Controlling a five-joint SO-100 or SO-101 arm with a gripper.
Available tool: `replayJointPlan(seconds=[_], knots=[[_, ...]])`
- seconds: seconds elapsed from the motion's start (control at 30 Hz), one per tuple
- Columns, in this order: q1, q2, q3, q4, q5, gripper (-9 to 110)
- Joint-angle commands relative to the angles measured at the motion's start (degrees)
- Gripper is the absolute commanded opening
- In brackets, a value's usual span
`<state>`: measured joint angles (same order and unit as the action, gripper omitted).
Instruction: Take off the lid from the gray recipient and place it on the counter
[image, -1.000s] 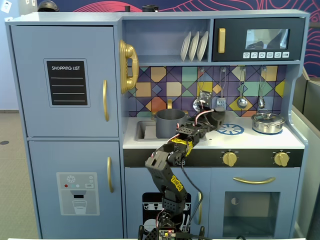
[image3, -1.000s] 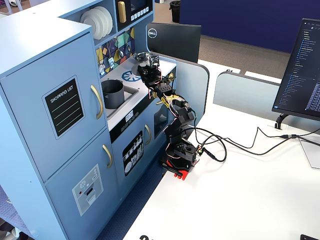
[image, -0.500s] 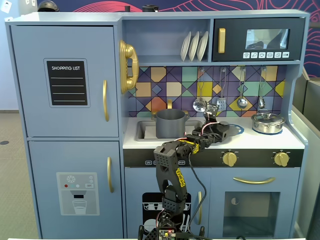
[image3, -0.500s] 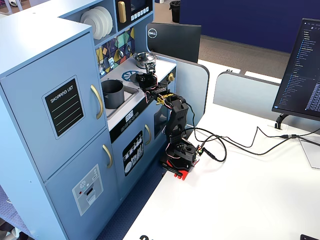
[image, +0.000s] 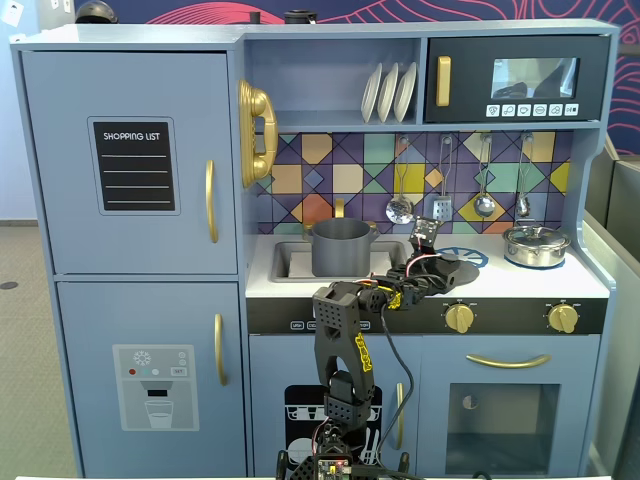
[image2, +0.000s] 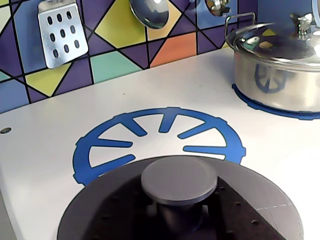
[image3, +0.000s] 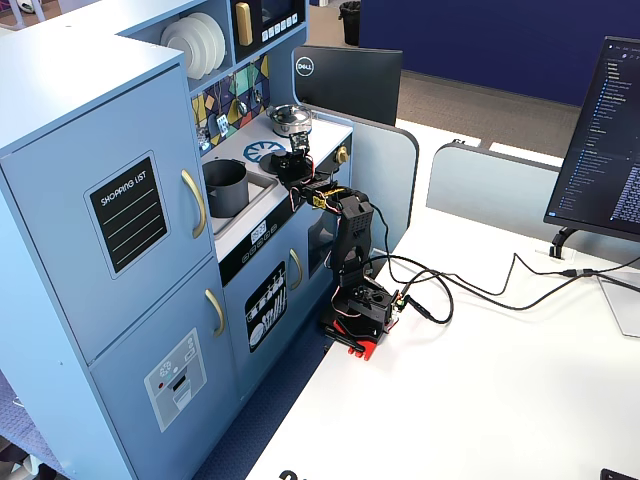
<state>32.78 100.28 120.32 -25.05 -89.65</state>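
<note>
The flat round dark gray lid (image2: 180, 200), cut off below in the wrist view, lay level, knob up, near the white counter's (image2: 45, 165) front edge; the jaws' grip could not be seen.

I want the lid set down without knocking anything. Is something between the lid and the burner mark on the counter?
Nothing visible. In the wrist view the lid sits by the burner mark on the bare white counter; the steel pan stands off to the right.
</note>
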Motion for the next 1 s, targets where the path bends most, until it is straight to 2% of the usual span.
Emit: replayJointPlan(seconds=[0.0, 0.1, 0.27, 0.47, 0.63, 0.7, 0.83, 0.97], knots=[[1.67, 1.14, 0.88, -1.67, -1.32, 20], [2.55, 2.37, 1.58, -1.67, -1.85, 29], [3.52, 4.04, 1.32, -2.11, -1.32, 33], [2.72, 7.65, -0.09, -2.29, -0.44, 32], [1.76, 17.23, -0.7, 5.01, 0.7, 29], [1.23, 24.26, -0.88, 13.18, 2.11, 27], [-1.41, 44.38, -0.44, 46.76, 4.92, 19], [-7.56, 59.94, 3.25, 72.07, 5.01, 4]])
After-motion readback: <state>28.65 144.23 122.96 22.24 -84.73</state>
